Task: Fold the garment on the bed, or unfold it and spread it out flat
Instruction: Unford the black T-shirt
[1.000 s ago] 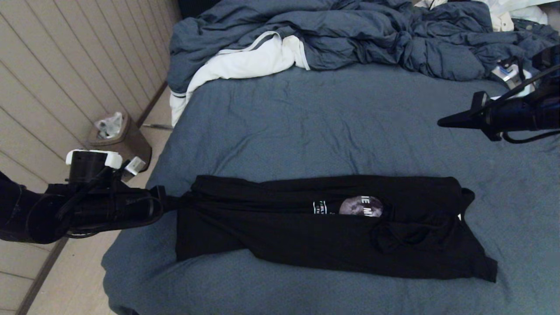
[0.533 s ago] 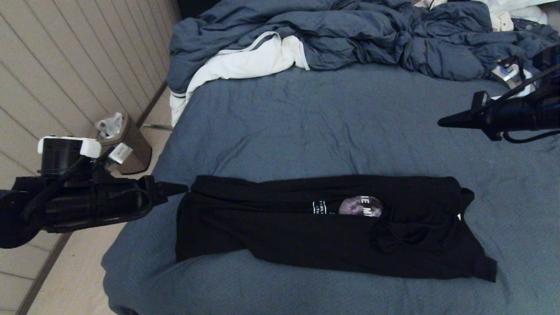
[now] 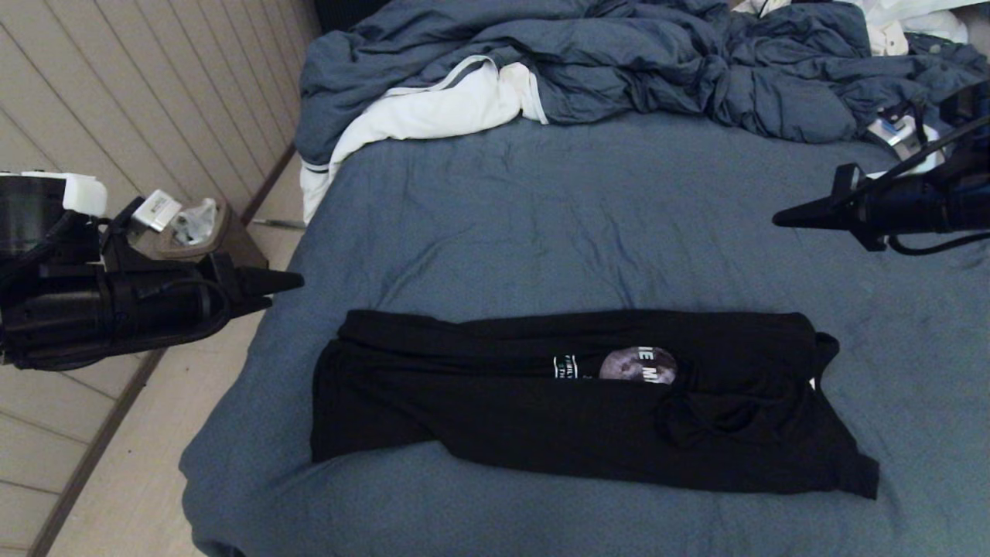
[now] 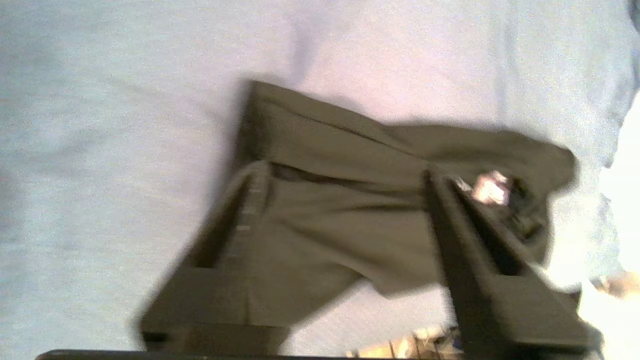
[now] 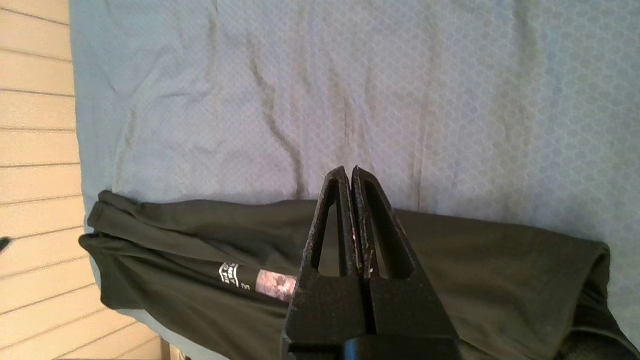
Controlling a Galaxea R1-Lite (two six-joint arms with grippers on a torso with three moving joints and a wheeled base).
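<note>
the black t-shirt (image 3: pixel 572 398) is laid folded into a long strip near the front edge of the bed (image 3: pixel 619 224). the left gripper (image 3: pixel 282 285) is held open off the bed's left side, holding nothing. the right gripper (image 3: pixel 781 219) is held closed above the sheet. a rumpled duvet (image 3: pixel 619 62) is heaped at the far end, and a bin (image 3: pixel 213 247) is seen beside a panelled wall (image 3: pixel 116 116).

Matt black cloth garment (image 3: pixel 541 402) lies on the bed (image 3: pixel 580 224) (finely woven, creased blue-grey sheet).

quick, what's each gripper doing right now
left gripper: open, holding nothing, off the bed's left edge.
right gripper: shut, empty, above the bed, clear of the garment.
</note>
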